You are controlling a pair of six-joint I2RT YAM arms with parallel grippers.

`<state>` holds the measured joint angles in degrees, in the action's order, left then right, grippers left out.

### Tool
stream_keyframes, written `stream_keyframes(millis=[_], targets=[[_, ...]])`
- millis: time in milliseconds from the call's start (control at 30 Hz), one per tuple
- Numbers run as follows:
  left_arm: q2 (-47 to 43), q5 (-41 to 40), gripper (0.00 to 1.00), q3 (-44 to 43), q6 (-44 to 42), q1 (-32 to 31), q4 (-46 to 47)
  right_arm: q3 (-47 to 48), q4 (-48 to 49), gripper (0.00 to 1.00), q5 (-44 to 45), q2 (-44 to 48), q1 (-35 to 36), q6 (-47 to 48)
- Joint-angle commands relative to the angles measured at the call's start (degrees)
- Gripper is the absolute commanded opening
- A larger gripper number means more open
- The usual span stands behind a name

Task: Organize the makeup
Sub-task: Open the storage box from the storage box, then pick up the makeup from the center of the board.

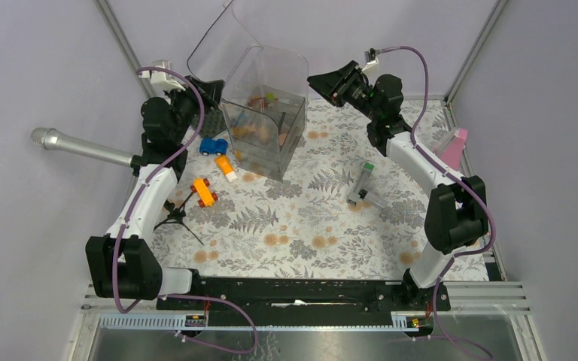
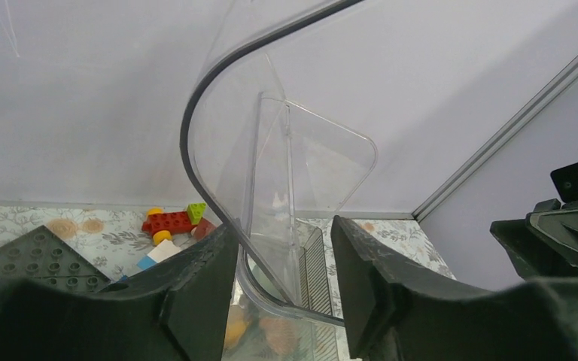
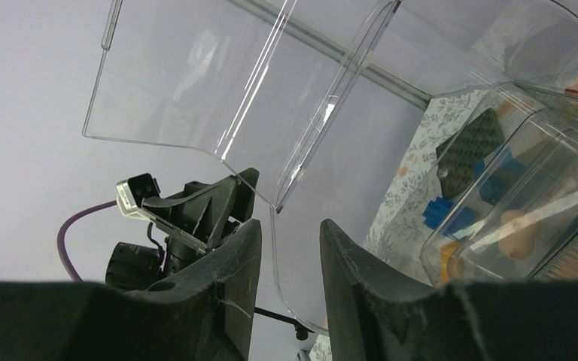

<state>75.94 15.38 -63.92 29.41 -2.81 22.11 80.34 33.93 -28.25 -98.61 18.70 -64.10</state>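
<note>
A clear box (image 1: pixel 265 128) stands at the back of the table with its clear lid (image 1: pixel 218 45) raised. Coral-pink discs (image 1: pixel 258 130) lie inside it. My left gripper (image 1: pixel 205 92) is at the box's left side, open, its fingers (image 2: pixel 203 293) either side of the lid's dark curved edge (image 2: pixel 196 113). My right gripper (image 1: pixel 325 81) is at the box's upper right, open, with the thin clear lid (image 3: pixel 218 90) edge in the gap between its fingers (image 3: pixel 241 278). A grey tube with a green cap (image 1: pixel 361 183) lies on the cloth to the right.
A blue toy car (image 1: pixel 212 146), an orange block (image 1: pixel 226 167) and an orange car (image 1: pixel 204 192) lie left of the box. A silver microphone (image 1: pixel 83 147) on a small black tripod (image 1: pixel 177 218) stands at the left. A pink and white item (image 1: pixel 455 147) sits at the right edge.
</note>
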Motion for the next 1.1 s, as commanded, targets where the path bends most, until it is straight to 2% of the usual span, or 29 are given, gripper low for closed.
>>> stream_keyframes(millis=[0, 100, 367, 433, 533, 667, 900, 1067], targets=[[0.08, 1.59, 0.56, -0.67, 0.39, 0.52, 4.08, -0.78, 3.59, 0.42, -1.68, 3.2, -0.33, 0.37], [0.17, 1.51, 0.66, -0.33, 0.24, 0.61, 4.06, -1.41, 3.59, 0.42, -1.64, 3.53, -0.35, 0.62], [0.72, 2.34, 0.76, 0.47, -1.43, 0.69, 3.59, -5.83, 2.38, 0.45, -1.62, 5.75, -1.1, 3.22], [1.01, 3.64, 0.82, 0.52, -2.91, 0.7, 3.43, -7.6, -0.17, 0.48, -0.92, 7.23, -1.7, 6.18], [1.8, 4.43, 0.92, -0.75, -5.71, 0.7, 0.68, -9.84, -8.39, 0.55, 2.32, 10.76, -2.83, 12.49], [2.69, 2.96, 0.98, -2.04, -8.73, 0.7, -3.72, -11.37, -23.42, 0.6, 10.32, 14.3, -3.79, 23.01], [2.64, 1.24, 0.99, -1.34, -10.88, 0.7, -5.94, -11.66, -44.61, 0.67, 23.21, 17.24, -5.31, 37.93], [2.65, 1.13, 0.99, -1.54, -11.81, 0.64, -7.52, -8.95, -56.05, 0.73, 26.54, 16.57, -5.42, 51.22]])
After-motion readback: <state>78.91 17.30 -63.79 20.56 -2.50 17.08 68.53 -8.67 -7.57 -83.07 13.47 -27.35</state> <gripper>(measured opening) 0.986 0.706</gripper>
